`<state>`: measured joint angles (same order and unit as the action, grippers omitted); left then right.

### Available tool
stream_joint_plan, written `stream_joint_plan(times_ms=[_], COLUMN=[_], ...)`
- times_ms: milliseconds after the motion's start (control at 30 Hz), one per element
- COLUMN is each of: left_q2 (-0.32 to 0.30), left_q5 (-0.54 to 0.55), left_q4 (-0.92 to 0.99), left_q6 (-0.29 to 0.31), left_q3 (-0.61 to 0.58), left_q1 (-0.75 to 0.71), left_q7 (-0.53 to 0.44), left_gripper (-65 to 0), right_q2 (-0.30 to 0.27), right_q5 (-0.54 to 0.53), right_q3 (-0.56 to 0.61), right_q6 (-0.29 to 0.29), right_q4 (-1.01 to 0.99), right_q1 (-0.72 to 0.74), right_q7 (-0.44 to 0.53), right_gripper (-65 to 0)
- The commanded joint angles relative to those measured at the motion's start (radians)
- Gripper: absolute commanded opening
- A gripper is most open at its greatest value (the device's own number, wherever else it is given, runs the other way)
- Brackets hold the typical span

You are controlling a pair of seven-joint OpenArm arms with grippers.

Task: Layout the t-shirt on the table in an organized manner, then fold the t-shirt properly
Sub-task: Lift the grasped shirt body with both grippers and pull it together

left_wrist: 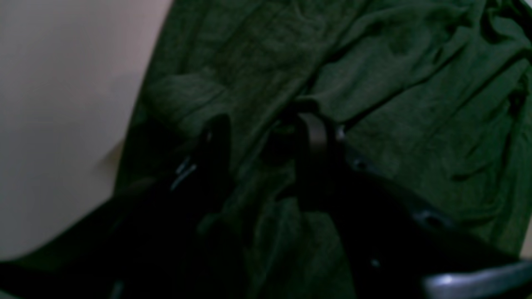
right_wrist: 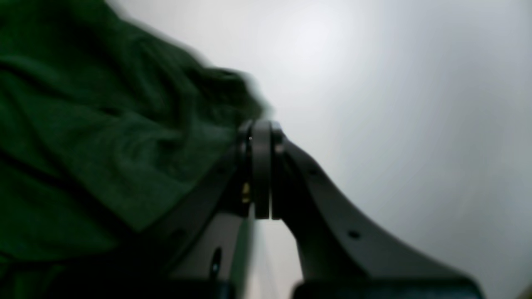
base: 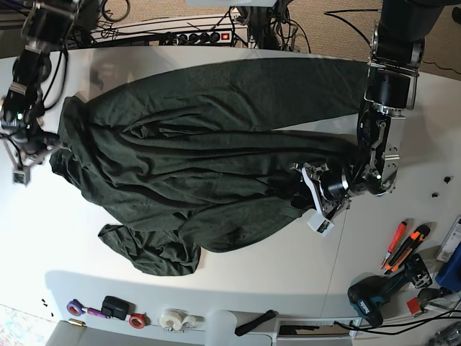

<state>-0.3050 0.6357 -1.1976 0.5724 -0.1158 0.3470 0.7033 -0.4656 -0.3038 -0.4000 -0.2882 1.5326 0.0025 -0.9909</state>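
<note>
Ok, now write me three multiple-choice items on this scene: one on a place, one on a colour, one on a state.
1. Where on the table does the cordless drill lie in the base view?
A. lower right
B. upper left
C. on the cloth

2. What colour is the t-shirt?
A. white
B. red
C. dark green

3. How do the jaws of the right tool stand?
A. wide apart
B. pressed together
C. out of every view

Key:
1 A, the drill sits near the lower right corner, clear of the shirt.
2 C, all three views show dark green cloth.
3 B, the right wrist view shows the two fingers meeting with no gap.
</note>
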Motion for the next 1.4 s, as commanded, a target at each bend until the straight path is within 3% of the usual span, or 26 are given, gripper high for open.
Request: stream_joint_plan(times_ms=[0,67,167,333,500,567,633,667,733,867,967,1067,1200,1367], left_q2=[-0.005,-0.006,-0.005,-0.005,0.004,0.031,0.069,0.087,0.122,0.195,0.241,0.28,0.325,0.37], left_q5=[0.014,0.014,0.008,0.007,0.006,-0.03,-0.085,-0.092,-0.097,-0.124,-0.158,-0.165,-0.166,-0.224], left_q4=[-0.017,-0.017,-0.017,-0.017,-0.018,-0.017,-0.016,-0.013,-0.007,0.034,0.129,0.27,0.46,0.583], left_q6=[0.004,0.004,0.004,0.004,0.008,0.007,-0.009,-0.027,-0.054,-0.061,-0.061,-0.06,-0.06,-0.053], left_q3=[0.007,0.007,0.007,0.007,0.007,0.006,0.006,0.006,0.006,0.006,0.006,0.006,0.006,0.006], left_q1=[0.029,0.03,0.03,0.033,0.044,0.058,0.072,0.079,0.094,0.143,0.199,0.272,0.359,0.422], left_q7=[-0.024,-0.024,-0.024,-0.037,-0.156,-0.153,-0.151,-0.152,-0.158,-0.172,-0.204,-0.237,-0.322,-0.363], left_gripper=[-39.1,-39.1,-39.2,-39.2,-39.2,-39.2,-39.2,-39.2,-39.2,-39.2,-39.2,-39.2,-39.2,-39.2], right_q2=[-0.025,-0.026,-0.039,-0.111,-0.17,-0.182,-0.184,-0.177,-0.138,-0.003,0.104,0.177,0.228,0.248], right_q5=[-0.003,0.005,0.061,0.13,0.127,0.074,-0.058,-0.141,-0.275,-0.444,-0.448,-0.448,-0.473,-0.504], right_q3=[-0.007,-0.007,-0.008,-0.008,-0.008,-0.008,-0.008,-0.008,-0.008,-0.007,-0.007,-0.007,0.002,0.085], right_q6=[-0.016,-0.061,-0.083,-0.069,-0.028,-0.011,-0.011,-0.019,-0.095,-0.224,-0.277,-0.327,-0.338,-0.348], right_q4=[-0.026,-0.097,-0.159,-0.179,-0.178,-0.177,-0.168,-0.159,-0.142,-0.135,-0.136,-0.136,-0.135,-0.135], right_q1=[0.027,0.051,0.05,0.014,0.004,0.018,0.045,0.059,0.09,0.114,0.114,0.114,0.114,0.117], right_q7=[0.001,-0.024,-0.05,-0.064,-0.067,-0.051,-0.053,-0.054,-0.072,-0.093,-0.109,-0.121,-0.105,-0.064], right_gripper=[-65.0,-65.0,-65.0,-65.0,-65.0,-65.0,-65.0,-65.0,-65.0,-65.0,-65.0,-65.0,-65.0,-65.0])
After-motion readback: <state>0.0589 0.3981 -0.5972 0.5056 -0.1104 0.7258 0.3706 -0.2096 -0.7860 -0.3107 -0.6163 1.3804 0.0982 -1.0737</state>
